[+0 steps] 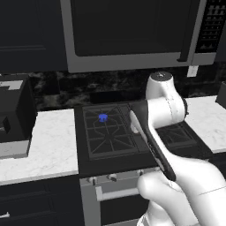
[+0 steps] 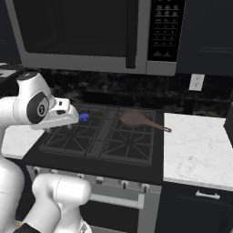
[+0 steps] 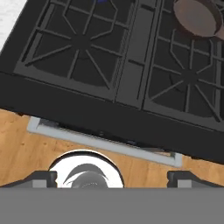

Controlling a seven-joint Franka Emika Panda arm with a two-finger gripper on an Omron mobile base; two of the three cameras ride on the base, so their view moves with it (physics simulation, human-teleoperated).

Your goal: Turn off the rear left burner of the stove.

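Two end effector (image 3: 112, 177) fingertips wide apart, empty, above stove (image 3: 131, 83)

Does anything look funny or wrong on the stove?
One thing stands out: the rear left burner has a small blue flame, yet nothing sits on it. The only pan is on the rear right grate of the stove, where no flame shows. Nothing looks spilled, tipped or broken.
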